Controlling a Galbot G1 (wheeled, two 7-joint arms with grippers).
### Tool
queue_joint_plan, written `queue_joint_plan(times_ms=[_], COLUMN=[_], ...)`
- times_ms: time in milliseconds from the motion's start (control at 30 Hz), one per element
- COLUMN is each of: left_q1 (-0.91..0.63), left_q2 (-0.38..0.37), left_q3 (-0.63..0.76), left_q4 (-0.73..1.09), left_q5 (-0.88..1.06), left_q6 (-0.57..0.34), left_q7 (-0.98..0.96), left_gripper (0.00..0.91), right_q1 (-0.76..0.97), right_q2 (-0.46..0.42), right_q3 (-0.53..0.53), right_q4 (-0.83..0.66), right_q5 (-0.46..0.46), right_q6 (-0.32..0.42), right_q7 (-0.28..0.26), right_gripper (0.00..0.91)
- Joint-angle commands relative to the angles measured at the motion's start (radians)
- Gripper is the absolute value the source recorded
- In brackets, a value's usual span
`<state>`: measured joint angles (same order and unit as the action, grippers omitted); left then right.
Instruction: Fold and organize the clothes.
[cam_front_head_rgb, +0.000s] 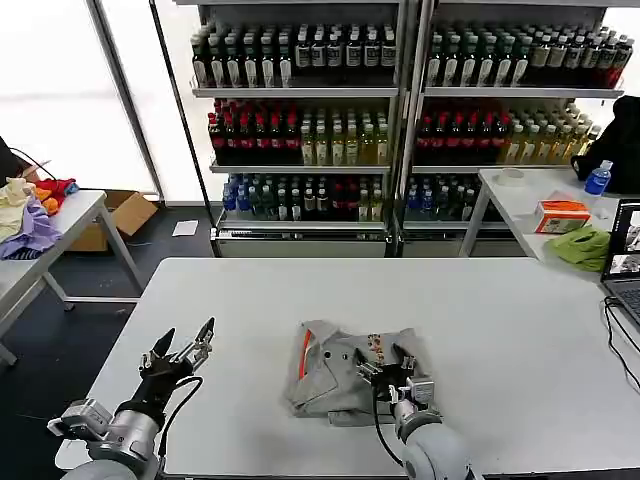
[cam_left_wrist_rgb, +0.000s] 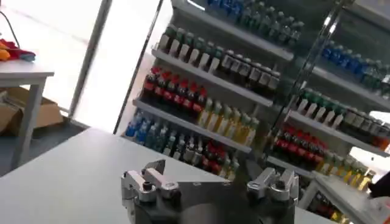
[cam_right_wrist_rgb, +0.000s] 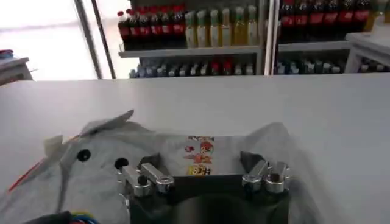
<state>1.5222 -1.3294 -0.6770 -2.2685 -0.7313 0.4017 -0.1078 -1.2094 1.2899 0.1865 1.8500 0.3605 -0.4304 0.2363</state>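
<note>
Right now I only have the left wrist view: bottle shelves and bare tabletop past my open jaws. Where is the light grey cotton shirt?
Observer: The light grey cotton shirt lies folded in the middle of the white table, to the right of your left gripper.
Operator: Is the right arm on it?
Observer: The right gripper is over the shirt's right side, jaws open; I cannot tell if it touches.
Operator: Which way is the collar?
Observer: The orange-lined collar is at the shirt's left edge, the side nearer your gripper.
</note>
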Motion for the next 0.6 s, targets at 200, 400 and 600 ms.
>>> queue_joint_plan(times_ms=[200,400,600], left_q1=[0.018,0.025,0.03], left_q2=[0.009,0.005,0.021], left_q3=[-0.015,0.007,0.018], left_q4=[-0.008,0.004,0.005], left_q5=[0.0,0.051,0.069], left_q6=[-0.011,-0.039,-0.06], left_q7=[0.01,0.039,0.063], left_gripper=[0.907,0.907,0.907], right_q1=[-0.1,-0.307,-0.409], right_q2=[-0.046,-0.137,-0.132], right_q3=[0.239,0.595,0.845], right_q4=[0.242,0.291,0.152], right_q5=[-0.046,0.21,0.291], right_q6=[0.337,0.462,0.537], right_q7=[-0.137,-0.324,-0.408], right_gripper=[0.907,0.907,0.907])
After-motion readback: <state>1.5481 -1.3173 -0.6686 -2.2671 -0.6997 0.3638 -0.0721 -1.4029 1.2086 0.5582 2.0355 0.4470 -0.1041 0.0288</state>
